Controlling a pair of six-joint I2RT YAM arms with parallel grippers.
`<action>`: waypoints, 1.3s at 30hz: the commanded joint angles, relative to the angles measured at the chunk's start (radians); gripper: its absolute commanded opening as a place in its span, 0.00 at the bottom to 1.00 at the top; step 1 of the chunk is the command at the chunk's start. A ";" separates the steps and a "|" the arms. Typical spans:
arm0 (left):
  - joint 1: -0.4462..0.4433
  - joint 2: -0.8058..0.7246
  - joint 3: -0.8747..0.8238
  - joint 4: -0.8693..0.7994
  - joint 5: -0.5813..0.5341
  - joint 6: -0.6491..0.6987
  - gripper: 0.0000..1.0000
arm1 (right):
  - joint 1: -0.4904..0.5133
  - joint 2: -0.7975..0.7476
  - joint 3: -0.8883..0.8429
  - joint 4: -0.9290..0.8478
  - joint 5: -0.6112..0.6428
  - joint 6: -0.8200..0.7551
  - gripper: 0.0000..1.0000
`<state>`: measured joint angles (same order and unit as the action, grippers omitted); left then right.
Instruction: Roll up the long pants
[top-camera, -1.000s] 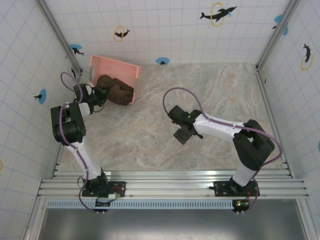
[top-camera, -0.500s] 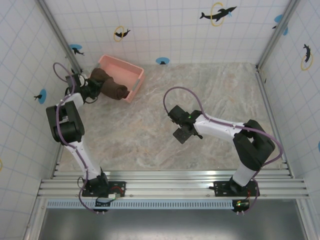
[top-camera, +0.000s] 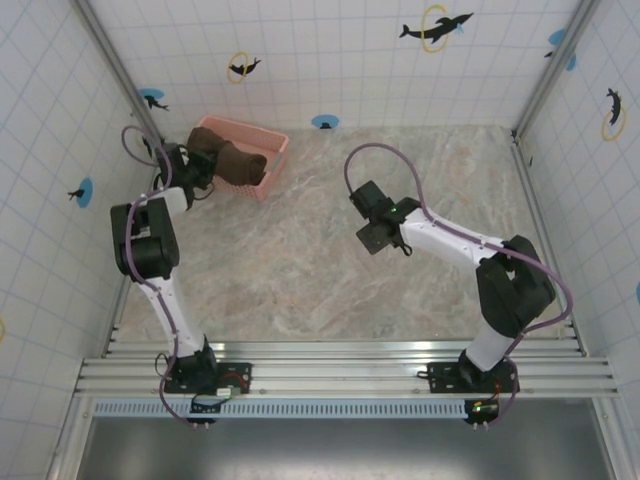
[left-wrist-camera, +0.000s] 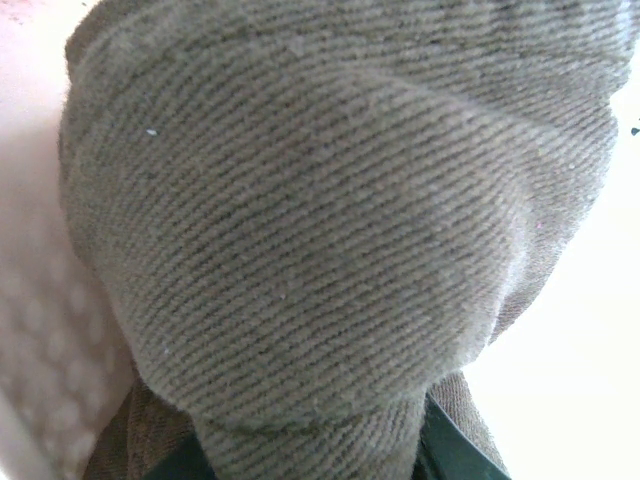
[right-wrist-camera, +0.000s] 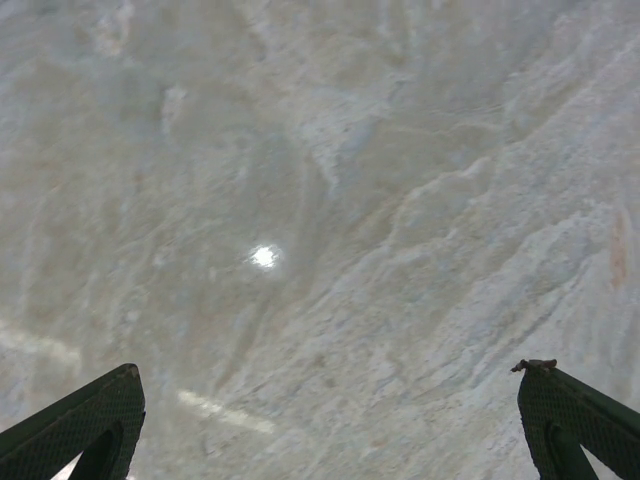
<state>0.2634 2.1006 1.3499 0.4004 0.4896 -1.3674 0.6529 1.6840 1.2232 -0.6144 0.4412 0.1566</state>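
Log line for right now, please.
left end effector: gripping long pants at pink basket | right end effector: open over table

Matt, ribbed cloth — the long pants (left-wrist-camera: 300, 220); glossy, marbled table (right-wrist-camera: 400, 150).

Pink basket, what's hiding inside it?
The bunched-up long pants lie in the pink basket, gripped by the left gripper. The basket's bottom is only partly covered by fabric.

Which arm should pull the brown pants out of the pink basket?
Left. The left gripper grips the pants at the basket; the right gripper hangs open over the table, apart from them.
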 joint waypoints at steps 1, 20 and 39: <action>-0.031 0.030 0.082 0.089 -0.081 -0.031 0.00 | -0.019 0.023 0.048 0.011 0.001 -0.012 0.99; -0.144 0.070 0.285 -0.743 -0.214 0.450 0.00 | -0.035 -0.021 -0.023 0.047 -0.092 -0.029 0.99; -0.448 -0.051 0.013 -0.997 -0.268 0.674 0.00 | -0.036 -0.201 -0.109 0.030 -0.119 -0.017 0.99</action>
<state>-0.1909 2.0151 1.4620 -0.3656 0.2859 -0.7910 0.6224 1.5181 1.1469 -0.5842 0.3279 0.1295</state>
